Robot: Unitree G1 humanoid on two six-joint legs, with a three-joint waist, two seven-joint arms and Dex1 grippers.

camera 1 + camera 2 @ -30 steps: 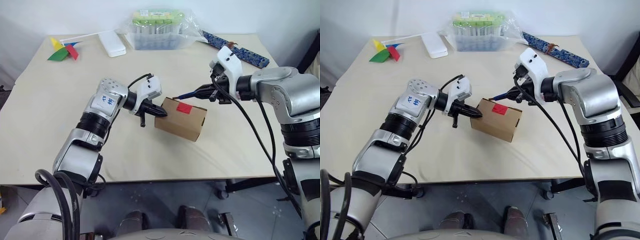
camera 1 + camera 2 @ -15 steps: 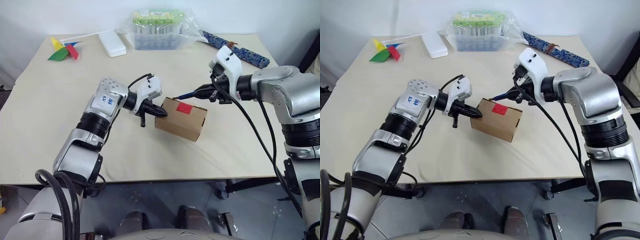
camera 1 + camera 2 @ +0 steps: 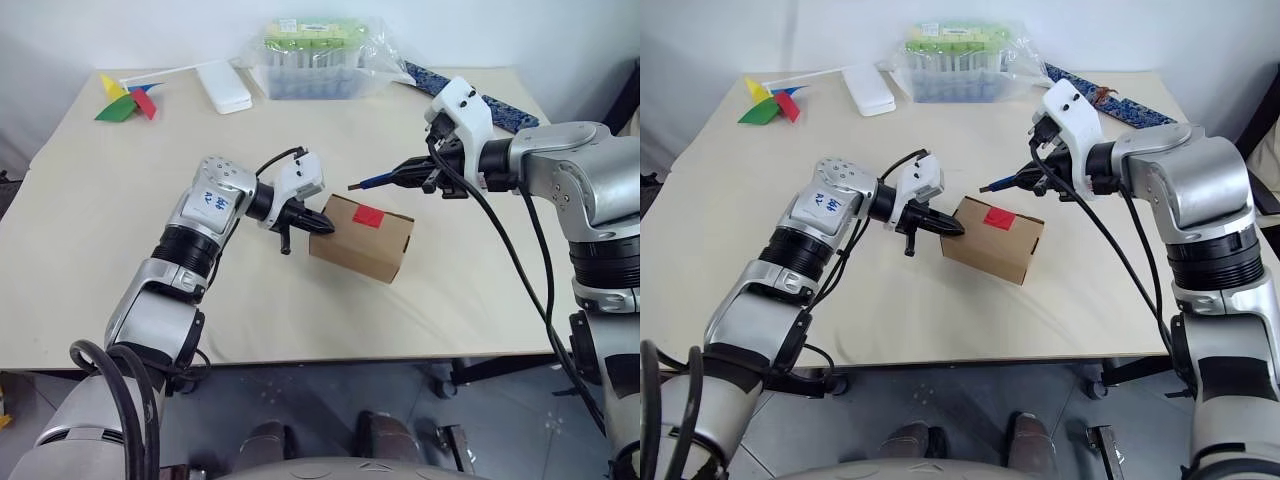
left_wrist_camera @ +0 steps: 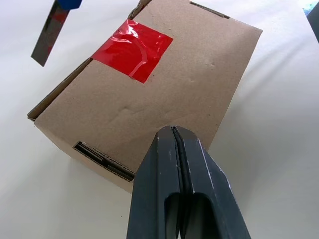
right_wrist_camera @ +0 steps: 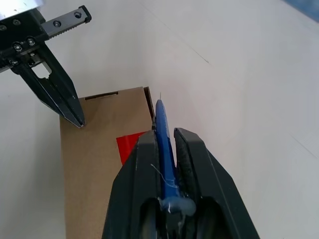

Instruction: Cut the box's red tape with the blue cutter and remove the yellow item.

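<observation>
The box (image 3: 362,240), a small brown carton, sits mid-table with the red tape (image 3: 369,215) across its top flap seam. My left gripper (image 3: 318,224) is shut with nothing in it, and its tips rest against the box's left end. In the left wrist view the shut fingers (image 4: 182,164) lie over the carton below the red tape (image 4: 132,49). My right gripper (image 3: 418,178) is shut on the blue cutter (image 3: 385,181). The cutter's tip hangs just above the box's far edge, short of the tape. The yellow item is out of view.
At the table's back stand a bagged clear tub with green lids (image 3: 315,55), a flat white case (image 3: 224,86) and a paper pinwheel (image 3: 127,100). A dark blue patterned strip (image 3: 505,108) lies behind my right arm. Bare tabletop (image 3: 120,260) surrounds the box.
My right gripper has lifted the cutter slightly, so its tip is now a little above the box's edge. The left gripper and the box have stayed put.
</observation>
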